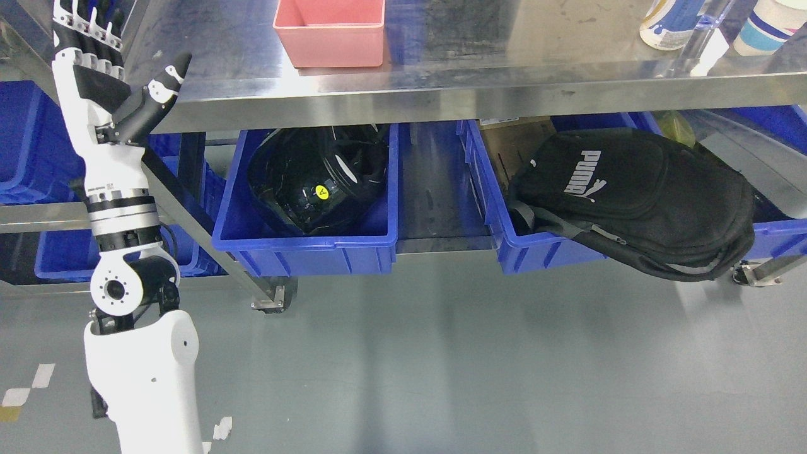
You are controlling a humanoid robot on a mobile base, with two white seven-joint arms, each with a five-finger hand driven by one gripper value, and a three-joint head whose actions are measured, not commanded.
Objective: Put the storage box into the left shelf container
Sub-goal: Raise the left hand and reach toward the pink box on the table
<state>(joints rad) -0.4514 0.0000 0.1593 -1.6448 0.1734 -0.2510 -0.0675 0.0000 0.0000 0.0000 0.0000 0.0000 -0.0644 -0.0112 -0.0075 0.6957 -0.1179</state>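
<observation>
A pink storage box (329,30) sits on the steel table top (441,69), near its front edge, open side up and empty. My left hand (104,50) is raised at the far left, beside the table's left corner, fingers straight and spread, thumb out, holding nothing. It is well left of the pink box. On the shelf under the table, the left blue container (309,243) holds a black helmet with a yellow sticker (321,176). The right arm is out of view.
A second blue bin (542,243) on the right holds a black backpack (637,195) that hangs over its front. More blue bins (25,145) stand at far left. Cups or bottles (674,22) stand at the table's front right. Grey floor lies in front.
</observation>
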